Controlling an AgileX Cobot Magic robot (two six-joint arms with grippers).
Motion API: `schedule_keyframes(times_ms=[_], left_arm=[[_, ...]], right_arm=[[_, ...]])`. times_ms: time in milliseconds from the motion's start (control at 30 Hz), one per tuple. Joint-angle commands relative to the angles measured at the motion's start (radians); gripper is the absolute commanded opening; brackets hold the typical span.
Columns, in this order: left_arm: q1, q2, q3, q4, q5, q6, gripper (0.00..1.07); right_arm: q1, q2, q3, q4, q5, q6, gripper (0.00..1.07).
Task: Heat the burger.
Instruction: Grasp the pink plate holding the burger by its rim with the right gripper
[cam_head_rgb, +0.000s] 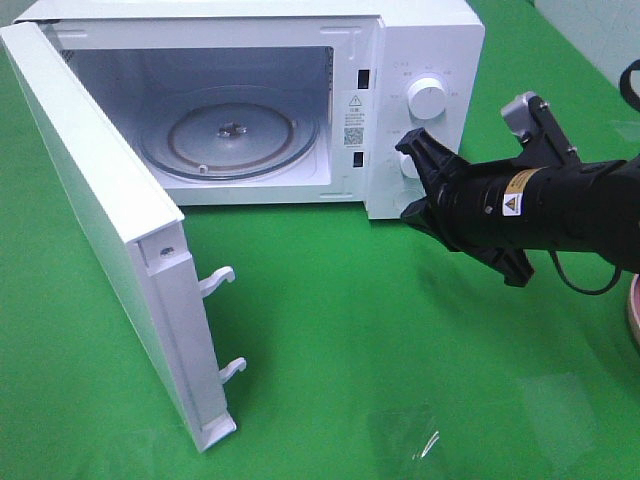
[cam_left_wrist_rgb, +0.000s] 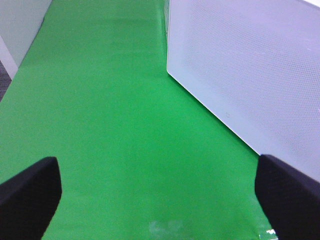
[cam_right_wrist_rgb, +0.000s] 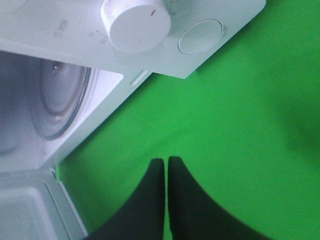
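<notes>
Right wrist view: my right pincer (cam_right_wrist_rgb: 166, 167) is pressed together over the green worktop (cam_right_wrist_rgb: 240, 125), near the microwave (cam_head_rgb: 425, 45) knobs. Door (cam_head_rgb: 100, 220) hangs open. Left pincer (cam_left_wrist_rgb: 157, 200) is spread wide. Burger's out of my views.

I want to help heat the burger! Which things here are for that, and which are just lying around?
For the job: microwave, its open door, glass turntable, shut right gripper by the knobs. The burger is not in view.
Just there: green cloth, open left gripper, a pink rim at the edge.
</notes>
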Motion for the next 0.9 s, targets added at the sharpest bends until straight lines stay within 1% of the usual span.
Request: schedule_keyframes(times_ms=[33,100,133,167,200,233,267,300,367,467,500,533,567,600,633,667,700,733,767,833,867,900], left_arm=[[-0.007,-0.014,-0.001,-0.004,-0.013,0.002,1.0],[-0.007,-0.014,-0.001,-0.004,-0.013,0.002,1.0],[-0.007,-0.014,-0.001,-0.004,-0.013,0.002,1.0],[-0.007,-0.014,-0.001,-0.004,-0.013,0.002,1.0],[-0.007,-0.014,-0.001,-0.004,-0.013,0.002,1.0],[-0.007,-0.014,-0.001,-0.004,-0.013,0.002,1.0],[-0.007,-0.014,-0.001,-0.004,-0.013,0.002,1.0],[-0.007,-0.014,-0.001,-0.004,-0.013,0.002,1.0],[-0.007,-0.014,-0.001,-0.004,-0.013,0.002,1.0],[-0.007,-0.014,-0.001,-0.004,-0.013,0.002,1.0],[-0.007,-0.014,-0.001,-0.004,-0.013,0.002,1.0],[-0.007,-0.014,-0.001,-0.004,-0.013,0.002,1.0],[-0.007,-0.014,-0.001,-0.004,-0.013,0.002,1.0],[-0.007,-0.014,-0.001,-0.004,-0.013,0.002,1.0],[-0.007,-0.014,-0.001,-0.004,-0.013,0.002,1.0],[-0.007,-0.014,-0.001,-0.004,-0.013,0.002,1.0],[-0.007,-0.014,-0.001,-0.004,-0.013,0.002,1.0],[-0.007,-0.014,-0.001,-0.004,-0.013,0.002,1.0],[-0.007,-0.014,-0.001,-0.004,-0.013,0.002,1.0],[-0.007,-0.014,-0.001,-0.004,-0.013,0.002,1.0],[-0.007,-0.014,-0.001,-0.004,-0.013,0.002,1.0],[-0.007,-0.014,-0.001,-0.004,-0.013,0.002,1.0]], right_arm=[[-0.004,-0.083,-0.001,-0.121,0.153,-0.067,0.03],[-0.004,-0.101,-0.001,-0.13,0.192,-0.089,0.03],[-0.004,-0.132,-0.001,-0.13,0.259,-0.135,0.03],[-0.004,-0.132,-0.001,-0.13,0.259,-0.135,0.03],[-0.004,-0.164,-0.001,-0.128,0.325,-0.202,0.03],[-0.004,-0.164,-0.001,-0.128,0.325,-0.202,0.03],[-0.004,-0.191,-0.001,-0.123,0.383,-0.259,0.03],[-0.004,-0.191,-0.001,-0.123,0.383,-0.259,0.03],[-0.004,-0.243,-0.006,-0.115,0.518,-0.379,0.04],[-0.004,-0.253,-0.014,-0.106,0.566,-0.418,0.05],[-0.004,-0.268,-0.036,-0.085,0.656,-0.504,0.05],[-0.004,-0.268,-0.036,-0.085,0.656,-0.504,0.05],[-0.004,-0.278,-0.064,-0.065,0.758,-0.604,0.05],[-0.004,-0.278,-0.064,-0.065,0.758,-0.604,0.05],[-0.004,-0.287,-0.091,-0.045,0.838,-0.712,0.06],[-0.004,-0.287,-0.091,-0.045,0.838,-0.712,0.06],[-0.004,-0.293,-0.119,-0.027,0.911,-0.807,0.06],[-0.004,-0.293,-0.119,-0.027,0.911,-0.807,0.06],[-0.004,-0.298,-0.142,-0.001,0.97,-0.891,0.07],[-0.004,-0.298,-0.153,0.014,0.995,-0.93,0.08],[-0.008,-0.299,-0.176,0.052,1.052,-1.038,0.09],[-0.008,-0.299,-0.176,0.052,1.052,-1.038,0.09]])
